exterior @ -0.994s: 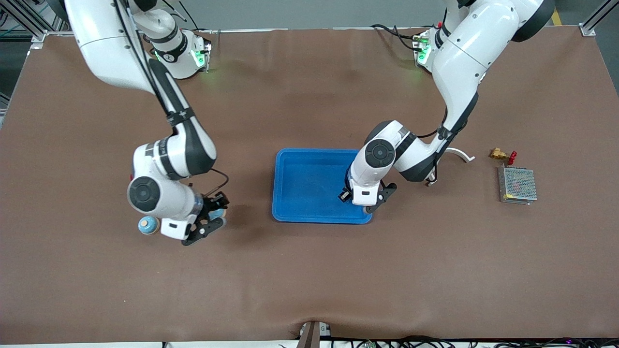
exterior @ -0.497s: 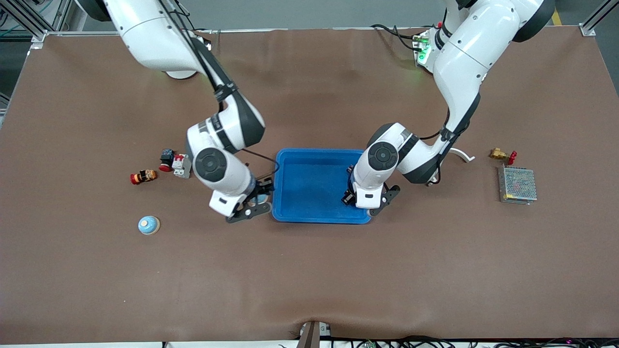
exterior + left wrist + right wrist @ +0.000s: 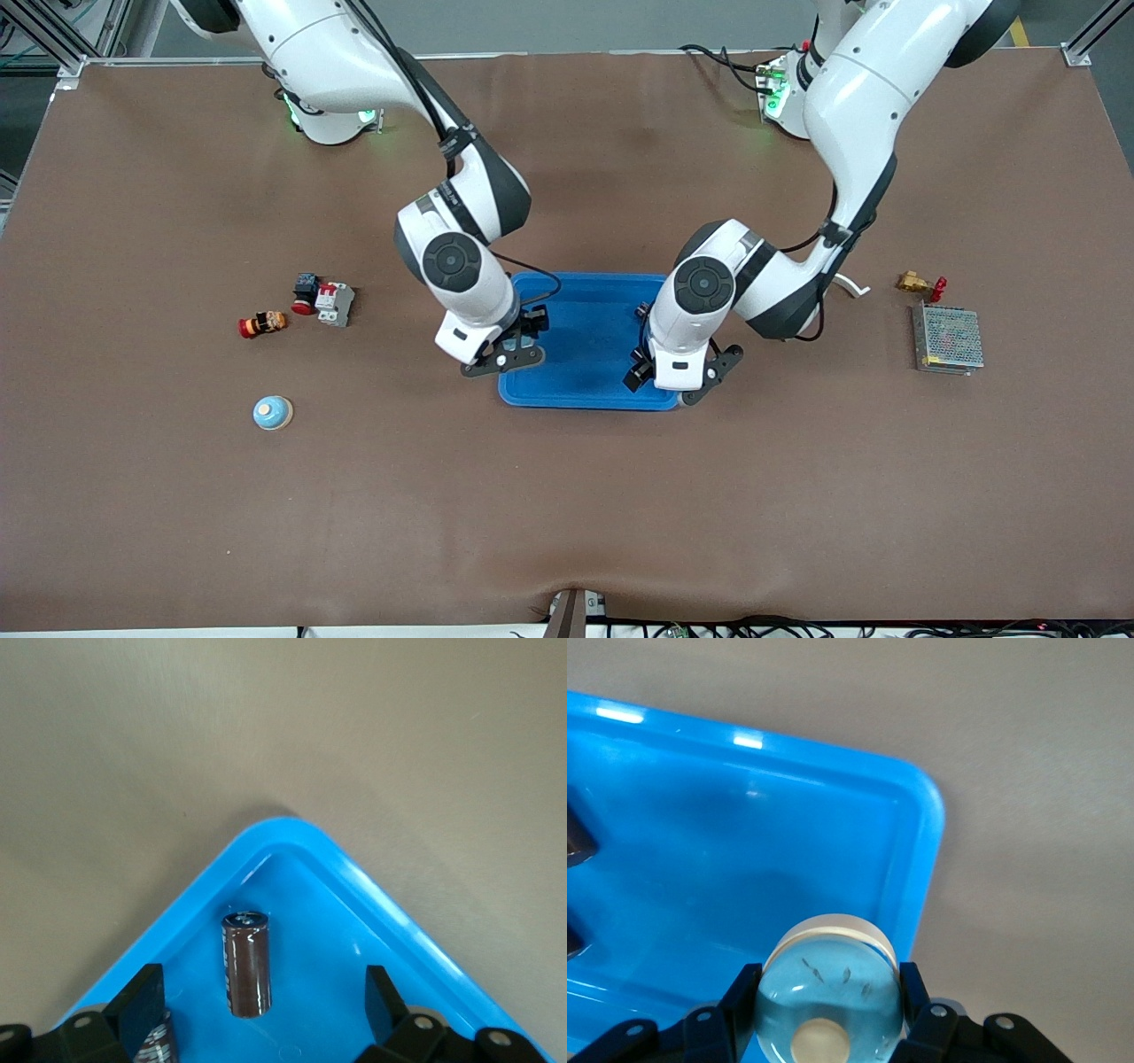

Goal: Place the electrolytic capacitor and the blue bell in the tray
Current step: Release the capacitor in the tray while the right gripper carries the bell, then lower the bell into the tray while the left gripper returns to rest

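Observation:
The blue tray lies mid-table. My left gripper hangs open over the tray's corner nearest the camera at the left arm's end. In the left wrist view the dark brown electrolytic capacitor lies loose on the tray floor between my left gripper's spread fingers, touching neither. My right gripper is over the tray's edge at the right arm's end. In the right wrist view my right gripper is shut on a pale blue bell above the tray rim. A second blue bell sits on the table.
Small red-and-black parts and a switch block lie toward the right arm's end. A brass valve, a grey mesh box and a white hook lie toward the left arm's end.
My right arm carried a blue bell from beside the other bell across to the tray's edge. My left gripper opened and let the capacitor go into the tray.

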`<state>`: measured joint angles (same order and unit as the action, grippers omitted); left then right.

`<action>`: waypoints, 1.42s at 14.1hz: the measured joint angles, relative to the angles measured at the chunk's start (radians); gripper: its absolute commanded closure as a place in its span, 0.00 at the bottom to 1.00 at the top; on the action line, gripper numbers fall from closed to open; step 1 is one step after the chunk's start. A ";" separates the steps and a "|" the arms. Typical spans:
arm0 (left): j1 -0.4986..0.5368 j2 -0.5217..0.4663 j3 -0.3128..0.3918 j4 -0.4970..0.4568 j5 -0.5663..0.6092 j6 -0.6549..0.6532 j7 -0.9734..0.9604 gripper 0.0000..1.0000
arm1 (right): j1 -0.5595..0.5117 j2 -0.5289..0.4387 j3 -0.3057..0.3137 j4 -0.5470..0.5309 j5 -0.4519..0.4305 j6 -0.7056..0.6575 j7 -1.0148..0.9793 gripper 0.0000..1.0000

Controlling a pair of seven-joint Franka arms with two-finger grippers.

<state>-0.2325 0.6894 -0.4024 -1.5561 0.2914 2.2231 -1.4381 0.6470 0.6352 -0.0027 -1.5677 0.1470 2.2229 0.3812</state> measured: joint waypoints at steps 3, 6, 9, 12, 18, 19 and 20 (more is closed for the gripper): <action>0.019 -0.066 0.005 0.025 0.001 -0.082 0.107 0.00 | 0.037 0.008 -0.001 -0.034 0.000 0.075 0.046 0.56; 0.074 -0.142 0.010 0.033 0.001 -0.143 0.240 0.00 | 0.058 0.028 -0.002 -0.073 0.000 0.159 0.059 0.56; 0.150 -0.202 0.012 0.063 0.001 -0.233 0.407 0.00 | 0.064 0.045 -0.003 -0.094 0.000 0.199 0.060 0.56; 0.221 -0.254 0.012 0.095 0.001 -0.309 0.535 0.00 | 0.068 0.048 -0.003 -0.109 0.000 0.217 0.060 0.56; 0.310 -0.337 0.011 0.144 -0.008 -0.443 0.750 0.00 | 0.111 0.048 -0.004 -0.132 0.000 0.238 0.099 0.55; 0.312 -0.341 0.011 0.161 -0.015 -0.480 0.779 0.00 | 0.116 0.048 -0.004 -0.132 0.000 0.239 0.102 0.55; 0.315 -0.344 0.011 0.177 -0.016 -0.518 0.798 0.00 | 0.119 0.048 -0.004 -0.133 0.000 0.239 0.104 0.55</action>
<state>0.0829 0.3456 -0.3917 -1.3790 0.2750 1.7051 -0.6402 0.7655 0.6835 -0.0072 -1.7009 0.1466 2.4615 0.4847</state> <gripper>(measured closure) 0.000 0.330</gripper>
